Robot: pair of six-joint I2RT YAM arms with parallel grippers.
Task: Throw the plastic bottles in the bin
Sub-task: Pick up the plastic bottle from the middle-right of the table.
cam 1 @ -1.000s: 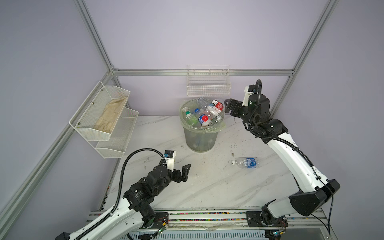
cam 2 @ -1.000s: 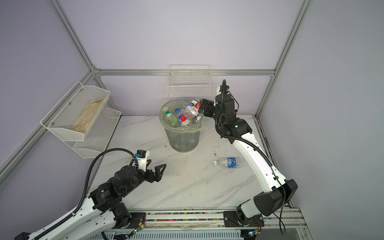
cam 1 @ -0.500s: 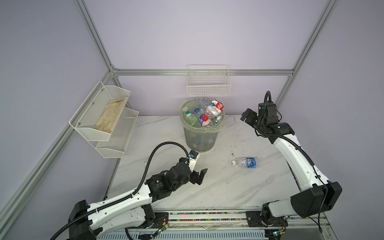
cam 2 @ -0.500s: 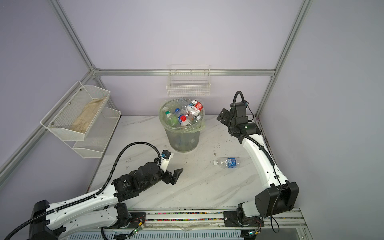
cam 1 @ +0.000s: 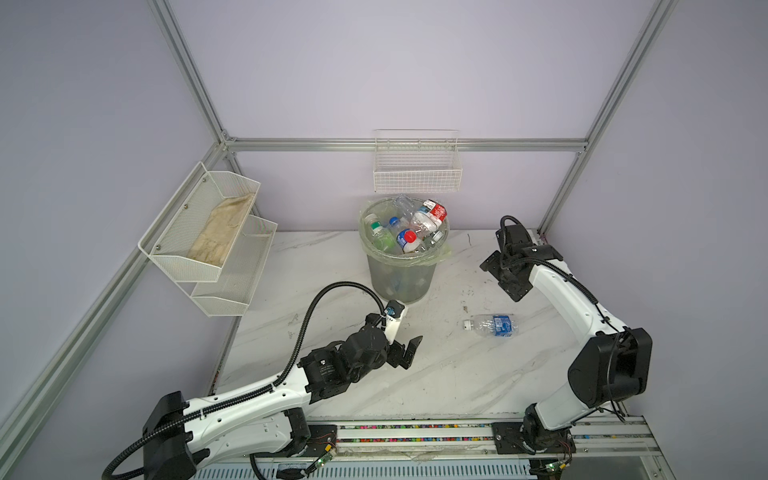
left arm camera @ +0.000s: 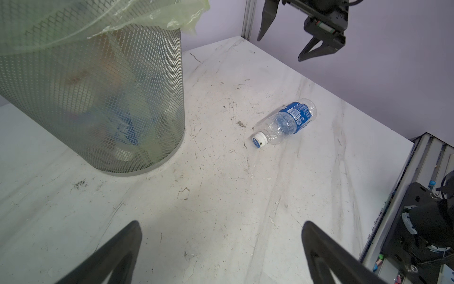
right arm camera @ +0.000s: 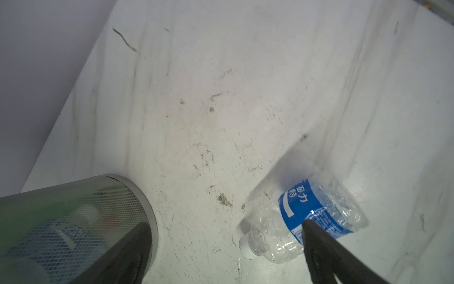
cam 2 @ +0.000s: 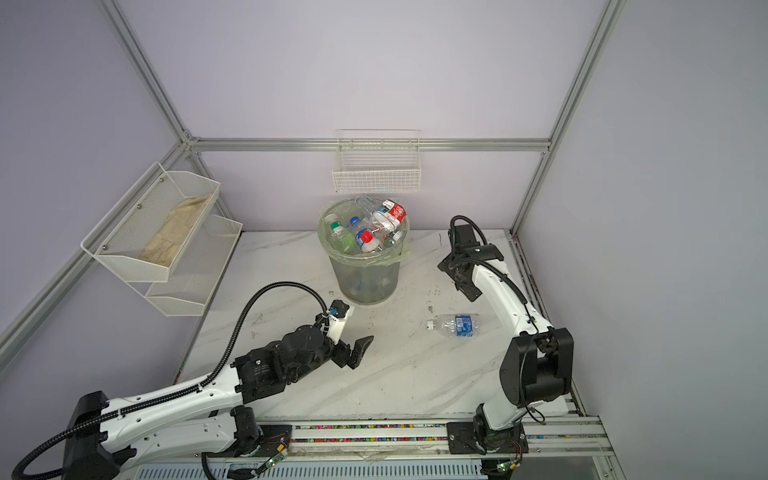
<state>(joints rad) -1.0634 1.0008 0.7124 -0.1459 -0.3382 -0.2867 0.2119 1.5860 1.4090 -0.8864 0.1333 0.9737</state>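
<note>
One clear plastic bottle [cam 1: 492, 325] [cam 2: 454, 325] with a blue label and white cap lies on its side on the marble table, right of the bin. The bin [cam 1: 401, 272] [cam 2: 365, 276] is a grey mesh basket with a pale green bag. Several plastic bottles [cam 1: 409, 228] are heaped to its rim. My left gripper [cam 1: 409, 352] [left arm camera: 221, 225] is open and empty, over the table, in front of the bin and left of the lying bottle [left arm camera: 286, 123]. My right gripper [cam 1: 505, 280] [right arm camera: 224, 224] hangs open behind that bottle [right arm camera: 304, 221], holding nothing.
A white wire basket [cam 1: 417, 174] hangs on the back wall above the bin. A white mesh two-tier shelf [cam 1: 208, 237] with a beige cloth is fixed to the left wall. Aluminium posts frame the cell, and a rail [cam 1: 415, 432] runs along the front edge.
My right gripper has left the bin's rim, swinging right and down towards the lying bottle. My left arm has reached to the right across the table. Both stayed open.
</note>
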